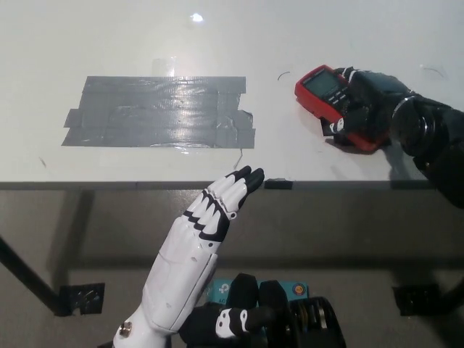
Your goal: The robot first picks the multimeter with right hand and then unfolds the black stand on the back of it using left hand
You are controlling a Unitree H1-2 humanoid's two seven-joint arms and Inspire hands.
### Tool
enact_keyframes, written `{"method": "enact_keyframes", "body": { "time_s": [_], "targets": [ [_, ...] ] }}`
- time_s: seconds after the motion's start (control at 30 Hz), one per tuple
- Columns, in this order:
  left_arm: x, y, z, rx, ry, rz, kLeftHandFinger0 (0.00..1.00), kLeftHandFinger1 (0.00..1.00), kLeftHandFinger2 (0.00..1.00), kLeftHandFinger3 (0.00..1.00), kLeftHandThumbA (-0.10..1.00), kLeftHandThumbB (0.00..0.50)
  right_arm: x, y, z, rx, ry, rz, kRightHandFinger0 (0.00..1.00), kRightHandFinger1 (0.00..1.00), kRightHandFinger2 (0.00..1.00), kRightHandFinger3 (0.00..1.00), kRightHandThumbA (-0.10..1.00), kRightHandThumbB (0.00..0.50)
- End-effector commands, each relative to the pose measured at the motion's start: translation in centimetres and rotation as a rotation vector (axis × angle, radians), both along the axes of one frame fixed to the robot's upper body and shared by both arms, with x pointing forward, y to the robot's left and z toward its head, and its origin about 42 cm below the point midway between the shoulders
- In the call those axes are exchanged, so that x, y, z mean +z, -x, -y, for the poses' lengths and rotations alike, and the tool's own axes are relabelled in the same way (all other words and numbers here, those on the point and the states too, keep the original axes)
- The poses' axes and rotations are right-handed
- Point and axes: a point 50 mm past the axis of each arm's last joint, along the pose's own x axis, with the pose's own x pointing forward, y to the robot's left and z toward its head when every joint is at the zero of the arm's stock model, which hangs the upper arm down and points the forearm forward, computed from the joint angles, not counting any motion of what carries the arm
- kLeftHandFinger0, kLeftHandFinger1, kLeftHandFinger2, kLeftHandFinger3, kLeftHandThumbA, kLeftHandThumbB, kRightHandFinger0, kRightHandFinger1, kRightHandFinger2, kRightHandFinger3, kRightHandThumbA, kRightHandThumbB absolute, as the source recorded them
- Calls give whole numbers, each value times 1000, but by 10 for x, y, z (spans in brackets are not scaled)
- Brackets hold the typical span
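Note:
A red multimeter point(320, 88) with a dark screen lies face up on the white table point(290, 43) at the right. My black right hand point(366, 105) wraps over its near end, fingers curled around the body; the meter still seems to rest on the table. The back of the meter and its stand are hidden. My white left hand point(221, 203) hovers in front of the table's near edge, fingers extended and held close together, holding nothing, well left of the meter.
A large patch of grey tape point(159, 112) covers the table's left-centre. The table's front edge point(145, 185) runs across the picture's middle. Below it are a dark table leg point(29, 279) and the floor.

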Motion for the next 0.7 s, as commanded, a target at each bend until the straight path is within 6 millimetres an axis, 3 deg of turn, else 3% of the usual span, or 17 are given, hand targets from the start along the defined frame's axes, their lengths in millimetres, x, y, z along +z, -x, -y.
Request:
{"method": "enact_keyframes", "body": {
  "time_s": [0.0, 0.17, 0.33, 0.5, 0.67],
  "targets": [
    [8, 3, 0, -26, 21, 48, 1000, 1000, 1000, 1000, 1000, 275, 49, -4, -2, 30, 75, 253, 1000, 1000, 1000, 1000, 1000, 491],
    [10, 0, 0, -28, 17, 46, 1000, 1000, 1000, 1000, 1000, 281, 100, 3, -4, 41, -10, 472, 1000, 1000, 1000, 1000, 1000, 478],
    [9, 1, 0, -30, 9, 38, 1000, 1000, 1000, 1000, 1000, 283, 130, 5, 1, 23, 17, 651, 1000, 1000, 1000, 1000, 1000, 477],
    [9, 1, -1, -28, -1, 34, 1000, 1000, 1000, 1000, 1000, 286, 138, 11, 1, 26, -4, 732, 1000, 1000, 1000, 1000, 1000, 468],
    [6, 4, 0, -33, 7, 29, 1000, 1000, 1000, 1000, 1000, 285, 121, 24, -7, 60, -78, 693, 1000, 1000, 1000, 1000, 1000, 446]
  ]
}}
